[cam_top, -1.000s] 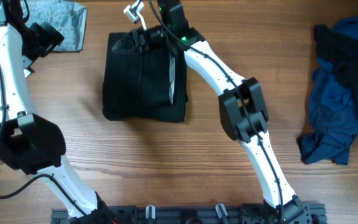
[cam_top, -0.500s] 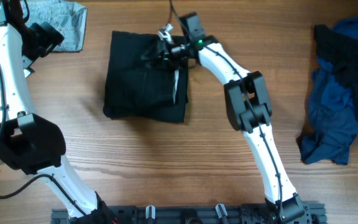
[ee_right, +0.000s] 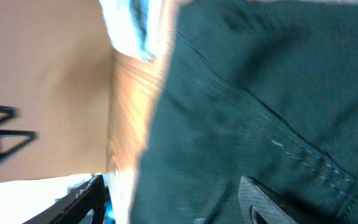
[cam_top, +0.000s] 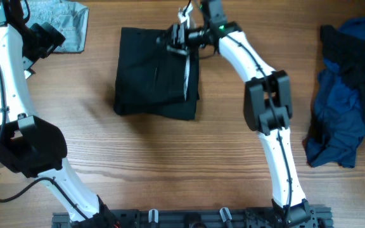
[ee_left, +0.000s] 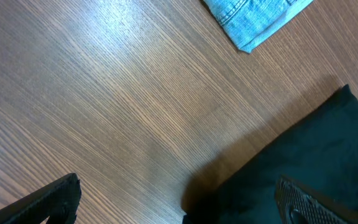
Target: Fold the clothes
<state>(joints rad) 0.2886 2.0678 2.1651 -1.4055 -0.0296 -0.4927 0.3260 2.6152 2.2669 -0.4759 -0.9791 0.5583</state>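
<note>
**Shorts folded near the far edge, right fingers letting go**

On the tabletop [cam_top: 170, 158] the shorts [cam_top: 154, 82] lie as a squarish black bundle near the middle of the far edge, with a pale strip of lining [cam_top: 186, 76] showing along their right side. Over the last second the bundle has slid a little to the right, and the right fingers [cam_top: 182, 33] have gone from its far left corner to the middle of its far edge. There they have spread apart, and we see black cloth beyond them but cannot tell if any is caught between. We read this as a release after a fold, with squaring up perhaps left. The blue heap [cam_top: 344, 95] sits at the right edge and the denim [cam_top: 62, 22] at the far left corner. The left fingers [ee_left: 48, 202] are wide open and empty, above bare wood just left of the shorts.
</note>
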